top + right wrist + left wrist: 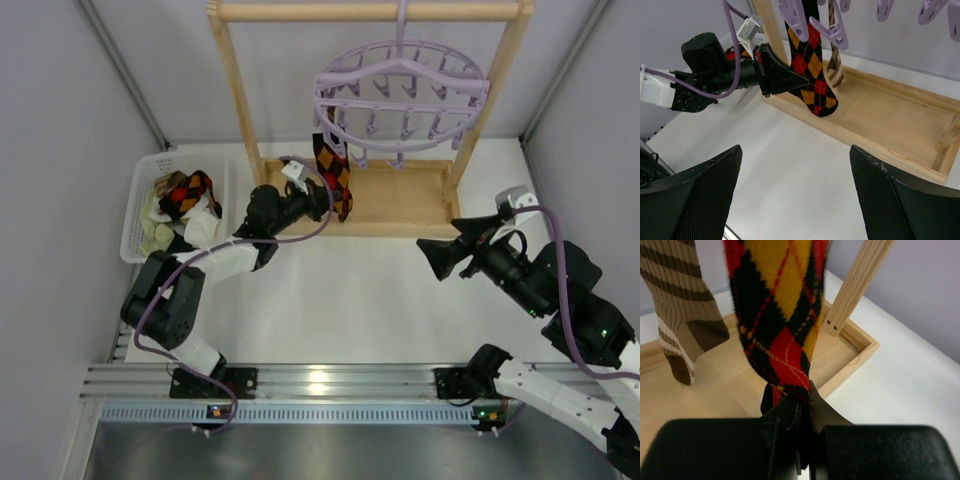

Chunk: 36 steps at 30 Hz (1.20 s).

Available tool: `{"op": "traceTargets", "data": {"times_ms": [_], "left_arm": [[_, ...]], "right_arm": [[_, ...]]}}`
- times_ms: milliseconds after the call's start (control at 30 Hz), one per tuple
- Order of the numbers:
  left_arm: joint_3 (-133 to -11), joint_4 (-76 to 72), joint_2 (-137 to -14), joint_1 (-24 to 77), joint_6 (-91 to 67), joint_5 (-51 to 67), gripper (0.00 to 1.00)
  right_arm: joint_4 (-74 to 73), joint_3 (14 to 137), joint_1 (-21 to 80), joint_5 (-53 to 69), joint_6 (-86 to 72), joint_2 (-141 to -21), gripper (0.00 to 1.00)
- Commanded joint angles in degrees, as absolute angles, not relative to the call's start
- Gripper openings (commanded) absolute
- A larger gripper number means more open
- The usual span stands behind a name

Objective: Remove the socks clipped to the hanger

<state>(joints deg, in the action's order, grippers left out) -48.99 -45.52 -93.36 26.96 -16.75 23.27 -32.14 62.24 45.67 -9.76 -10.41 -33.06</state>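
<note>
Black argyle sock (pixel 777 315) between left fingers (pixel 823 416)

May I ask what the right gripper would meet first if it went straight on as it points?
Probably the hanging argyle sock or the clips, above the wooden rack's base: the open right gripper seems tilted slightly down. If level, it would pass over that base near the argyle sock. Depth is unclear.

You have the lavender ring hanger (pixel 400 95) hanging by its hook. At its left edge, an argyle sock (pixel 333 175) and a brown striped sock (pixel 680 315) dangle clipped, side by side.
</note>
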Motion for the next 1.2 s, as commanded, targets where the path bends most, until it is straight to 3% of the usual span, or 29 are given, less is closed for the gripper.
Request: {"op": "traceTargets", "data": {"times_ms": [0, 300, 533, 767, 933, 1167], "left_arm": [[-48.69, -44.84, -85.89, 30.40, -15.92, 12.15, 0.00], [-58.51, -23.85, -84.81, 52.45, -3.70, -27.74, 0.00], [-67.39, -20.57, -93.24, 65.19, 8.50, -51.82, 0.00], [-74.69, -20.57, -101.68, 70.31, 15.11, -60.01, 0.00], [-79.36, -20.57, -108.09, 71.45, 19.85, -65.12, 0.00], [-83.85, -20.57, -113.11, 71.46, 24.78, -68.64, 0.00]], "right_arm": [[-27.34, 63.28, 45.00, -9.32, -11.95, -32.70, 0.84], [-29.08, 68.90, 45.00, -9.75, -12.39, -36.03, 0.83], [-33.66, 78.29, 45.00, -14.67, -10.81, -39.55, 0.83], [-37.61, 89.28, 45.00, -18.81, -9.06, -47.71, 0.82], [-43.15, 99.03, 45.00, -16.09, -8.70, -59.75, 0.77], [-44.91, 103.18, 47.81, -20.91, -7.74, -70.22, 0.71]]}}
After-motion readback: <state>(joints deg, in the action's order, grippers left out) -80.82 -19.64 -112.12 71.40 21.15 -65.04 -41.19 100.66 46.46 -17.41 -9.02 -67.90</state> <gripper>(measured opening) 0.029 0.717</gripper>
